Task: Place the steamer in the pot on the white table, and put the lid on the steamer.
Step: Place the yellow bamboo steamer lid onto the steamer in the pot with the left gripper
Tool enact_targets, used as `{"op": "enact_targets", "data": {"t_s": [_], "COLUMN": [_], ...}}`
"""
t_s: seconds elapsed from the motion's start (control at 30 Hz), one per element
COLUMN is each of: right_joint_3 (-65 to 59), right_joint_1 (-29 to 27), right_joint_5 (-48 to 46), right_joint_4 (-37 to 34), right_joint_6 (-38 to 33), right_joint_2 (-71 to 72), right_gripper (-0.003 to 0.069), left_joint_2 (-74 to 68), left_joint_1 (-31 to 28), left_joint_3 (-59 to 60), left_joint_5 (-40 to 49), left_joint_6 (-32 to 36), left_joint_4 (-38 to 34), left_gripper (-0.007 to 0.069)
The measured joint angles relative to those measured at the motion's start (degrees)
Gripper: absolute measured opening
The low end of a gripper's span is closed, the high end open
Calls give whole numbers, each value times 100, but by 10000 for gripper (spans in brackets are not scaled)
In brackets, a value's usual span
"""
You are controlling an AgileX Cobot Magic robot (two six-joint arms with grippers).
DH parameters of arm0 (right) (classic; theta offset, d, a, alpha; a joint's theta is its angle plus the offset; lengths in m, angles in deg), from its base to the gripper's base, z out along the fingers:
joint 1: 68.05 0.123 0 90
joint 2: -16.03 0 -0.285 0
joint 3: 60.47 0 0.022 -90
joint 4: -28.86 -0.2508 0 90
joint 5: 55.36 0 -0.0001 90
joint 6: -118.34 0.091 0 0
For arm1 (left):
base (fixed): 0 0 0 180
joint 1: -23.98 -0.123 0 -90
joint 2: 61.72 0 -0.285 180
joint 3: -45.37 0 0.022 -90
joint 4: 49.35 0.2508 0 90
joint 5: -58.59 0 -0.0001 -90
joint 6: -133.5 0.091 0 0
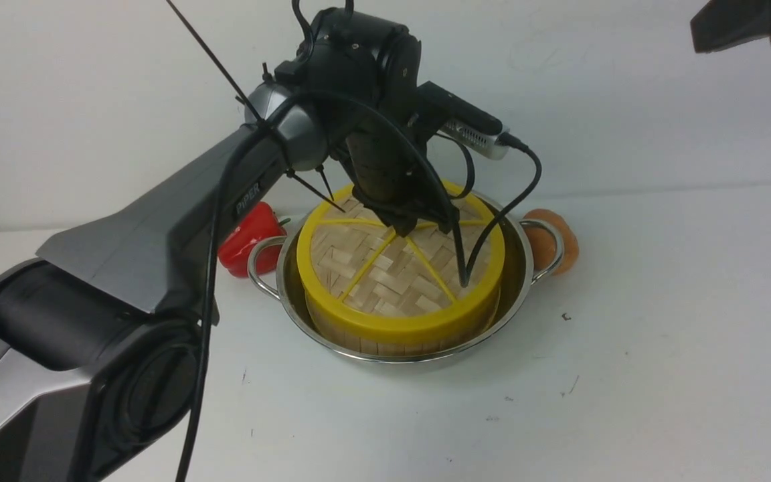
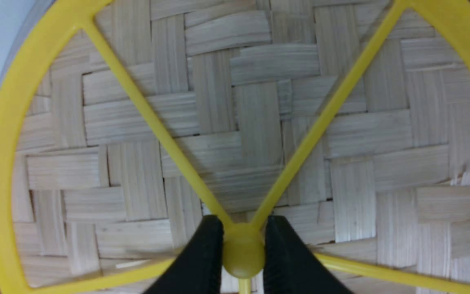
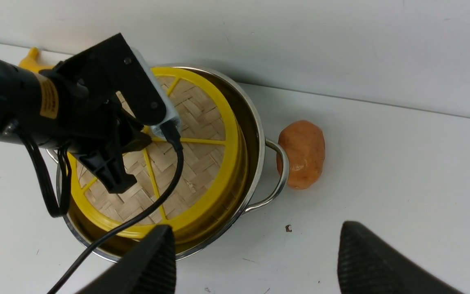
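With the lid (image 1: 392,274) lying on the steamer (image 1: 385,343) inside the pot (image 1: 518,294) on the desk (image 1: 660,335), the left end effector (image 2: 244,230) pinches its hub (image 2: 243,257), so rising before letting go could drag the lid askew, while the right end effector (image 3: 257,230) hangs spread nearby.

"PIPER" on the left arm (image 1: 178,231)

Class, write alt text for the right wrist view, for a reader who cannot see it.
A robot's left hand pinches the centre knob of a woven lid sitting inside a steel pot on a white table. A brown potato lies beside the pot's handle; the open right hand shows in front.
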Motion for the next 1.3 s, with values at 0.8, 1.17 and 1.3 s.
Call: {"op": "enact_targets", "data": {"t_s": [0.8, 1.17, 1.3], "right_joint_3": [0, 0, 0], "right_joint_1": [0, 0, 0], "right_joint_5": [0, 0, 0], "right_joint_4": [0, 0, 0], "right_joint_6": [0, 0, 0], "right_joint_2": [0, 0, 0], "right_gripper": [509, 509, 509], "left_joint_2": [-82, -88, -88], "left_joint_1": [0, 0, 0], "left_joint_3": [-32, -37, -37], "left_joint_5": [-20, -22, -22], "left_joint_6": [-13, -13, -7], "left_joint_4": [-6, 12, 18], "left_gripper": [115, 115, 115]}}
